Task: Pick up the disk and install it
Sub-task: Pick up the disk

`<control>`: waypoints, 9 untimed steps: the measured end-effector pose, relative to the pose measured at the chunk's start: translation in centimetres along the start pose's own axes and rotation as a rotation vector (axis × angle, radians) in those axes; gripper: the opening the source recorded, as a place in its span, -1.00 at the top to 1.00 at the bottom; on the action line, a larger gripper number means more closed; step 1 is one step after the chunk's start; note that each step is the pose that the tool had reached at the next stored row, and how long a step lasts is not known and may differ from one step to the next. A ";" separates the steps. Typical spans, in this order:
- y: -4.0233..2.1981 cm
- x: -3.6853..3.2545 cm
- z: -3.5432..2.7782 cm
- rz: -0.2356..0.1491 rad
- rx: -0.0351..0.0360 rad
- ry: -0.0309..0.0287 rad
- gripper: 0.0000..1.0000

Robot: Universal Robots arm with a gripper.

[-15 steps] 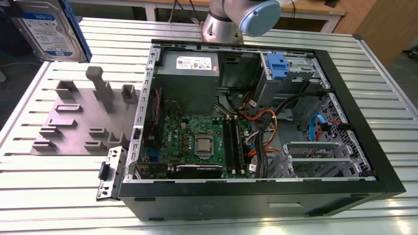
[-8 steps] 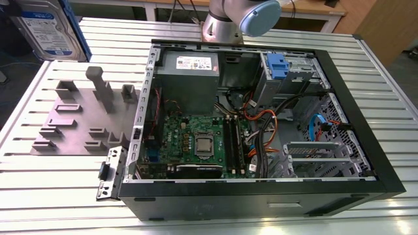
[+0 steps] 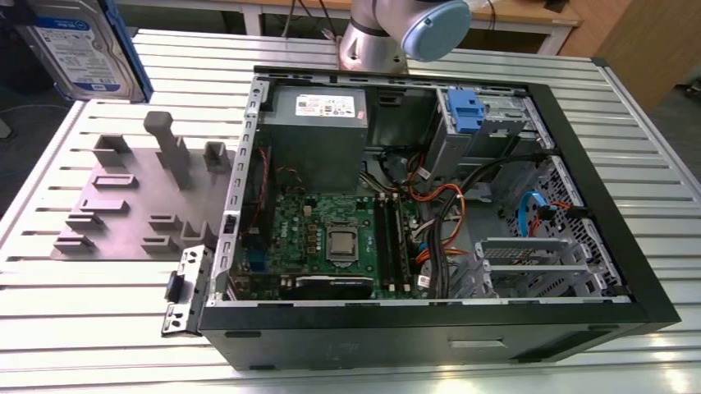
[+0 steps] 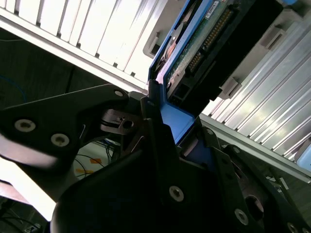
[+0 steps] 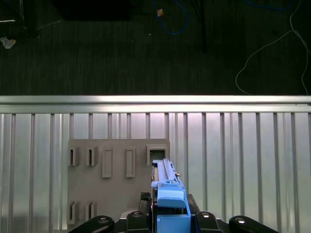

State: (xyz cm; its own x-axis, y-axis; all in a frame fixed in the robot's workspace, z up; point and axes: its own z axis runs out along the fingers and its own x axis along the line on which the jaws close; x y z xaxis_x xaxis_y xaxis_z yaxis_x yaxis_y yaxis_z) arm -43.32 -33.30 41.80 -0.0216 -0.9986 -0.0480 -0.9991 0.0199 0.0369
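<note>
The disk (image 3: 75,45) is seen upright in the exterior view's far left corner, label side turned to the camera, over the table (image 3: 88,328) edge and well apart from the open computer case (image 3: 613,246). In the second wrist view the pincer (image 4: 167,119) is pressed together on the disk's blue carrier (image 4: 177,124), with a black finger (image 4: 154,121) laid flat against the carrier's side; the drive's circuit-board underside (image 4: 194,53) is shown beyond it. In the first wrist view the disk (image 5: 164,175) is seen edge-on, carrier end (image 5: 171,206) clamped between black pincer parts (image 5: 141,219), above the grey fixture plate (image 5: 119,194) and near one of its slots (image 5: 156,154); whether the far end touches that slot cannot be told. The slotted plate (image 3: 121,213) is laid flat on the slatted metal table (image 5: 243,160), just beside the case on the exterior view's left. Inside the case, a green motherboard (image 3: 328,230), a grey power supply (image 3: 318,123), orange and blue cables (image 3: 537,209) and a small blue latch (image 3: 465,111) on the drive bay are visible. The arm (image 3: 400,29) is seen behind the case at the far table edge. Dark floor (image 5: 121,48) with a loose blue cable (image 5: 172,22) is shown past the table.
</note>
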 end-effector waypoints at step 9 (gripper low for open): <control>0.01 -0.01 -0.25 0.000 0.0000 0.0000 0.27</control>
State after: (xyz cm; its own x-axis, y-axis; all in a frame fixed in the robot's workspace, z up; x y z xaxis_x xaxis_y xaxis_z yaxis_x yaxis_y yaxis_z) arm -43.32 -33.30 42.05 -0.0216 -0.9986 -0.0480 -0.9991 0.0199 0.0369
